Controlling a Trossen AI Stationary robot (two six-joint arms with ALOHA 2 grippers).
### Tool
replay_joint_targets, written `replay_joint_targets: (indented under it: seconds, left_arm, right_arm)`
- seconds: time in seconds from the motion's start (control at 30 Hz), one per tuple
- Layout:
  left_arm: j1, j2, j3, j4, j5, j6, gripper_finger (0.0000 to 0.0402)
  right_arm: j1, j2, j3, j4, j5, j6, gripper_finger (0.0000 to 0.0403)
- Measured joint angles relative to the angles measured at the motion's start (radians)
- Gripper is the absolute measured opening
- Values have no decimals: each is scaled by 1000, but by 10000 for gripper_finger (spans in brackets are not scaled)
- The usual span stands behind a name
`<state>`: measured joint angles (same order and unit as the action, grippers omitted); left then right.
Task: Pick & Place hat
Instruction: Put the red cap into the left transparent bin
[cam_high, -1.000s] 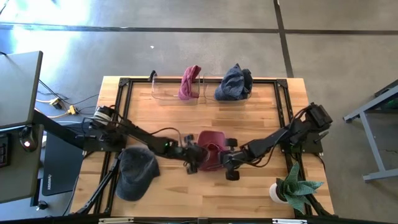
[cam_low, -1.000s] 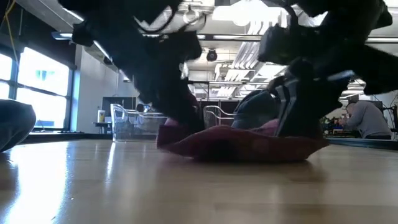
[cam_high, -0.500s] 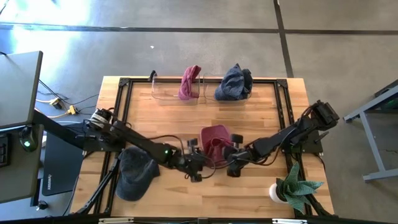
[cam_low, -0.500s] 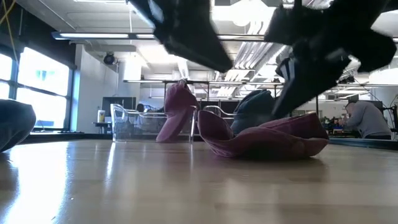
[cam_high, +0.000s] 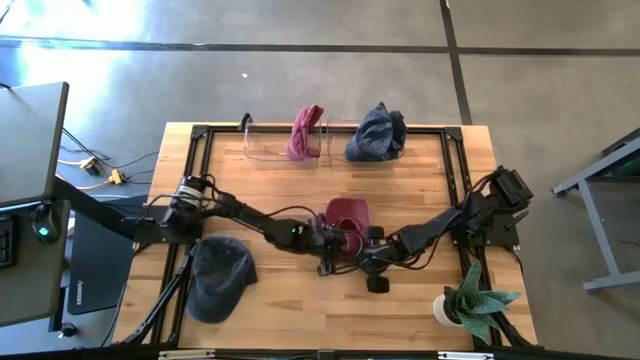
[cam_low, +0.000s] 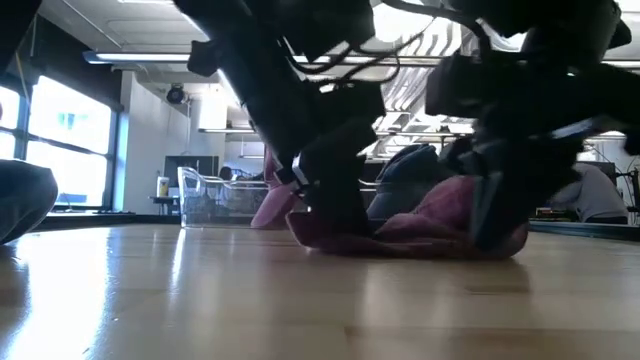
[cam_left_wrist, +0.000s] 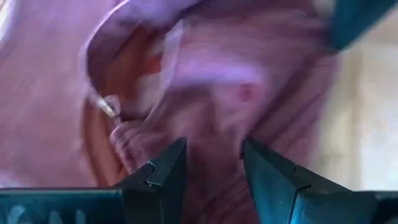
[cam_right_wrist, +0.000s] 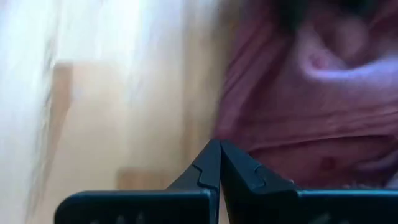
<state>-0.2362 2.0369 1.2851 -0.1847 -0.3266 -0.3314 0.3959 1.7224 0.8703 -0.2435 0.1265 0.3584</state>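
Observation:
A maroon hat (cam_high: 347, 214) lies bunched on the wooden table (cam_high: 270, 195) near its middle; it also shows in the low view (cam_low: 420, 225). My left gripper (cam_high: 329, 243) is open at the hat's near left side, and the hat cloth fills its wrist view (cam_left_wrist: 249, 74). My right gripper (cam_high: 363, 252) is shut at the hat's near right edge; its wrist view shows the hat (cam_right_wrist: 311, 93) just beyond its tips (cam_right_wrist: 219, 149). A grey hat (cam_high: 220, 275) lies at the near left. My left gripper stands open on the maroon hat with a ridge of cloth (cam_left_wrist: 214, 134) showing between its two fingers (cam_left_wrist: 168, 165); they come slanting down from the table's left. The hat rests on the table. My right gripper's shut tips lie at the hat's edge (cam_right_wrist: 242, 146); whether they touch it I cannot tell.
Two clear bins stand at the far edge, one with a maroon hat (cam_high: 305, 132), one with a dark blue hat (cam_high: 377, 132). A potted plant (cam_high: 470, 300) stands at the near right corner. Bare wood lies between the hats and the bins.
My left gripper lifted off the maroon hat toward the near edge, then came back down onto the hat's near left side. The hat lay flat and wide; its left edge rose, and it is now bunched up smaller, shifted a little toward the far edge.

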Motion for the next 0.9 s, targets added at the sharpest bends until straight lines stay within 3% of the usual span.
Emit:
replay_joint_targets:
  seconds: [0.13,0.33,0.5,0.67,0.9]
  left_arm:
    - [2,-20,36,-163,-5,-14,151]
    - [-62,-61,134,-270,-4,-11,151]
    - [-85,-64,153,-177,-53,34,151]
    - [-50,28,142,-56,-128,41,151]
    - [13,91,145,-85,11,13,151]
  right_arm:
    - [18,-6,0,-60,-88,6,3]
    - [43,-64,-1,-58,-27,-8,3]
    - [52,-113,0,26,117,-2,2]
    - [29,-83,0,61,154,0,1]
    - [-5,-54,-3,-126,201,94,1]
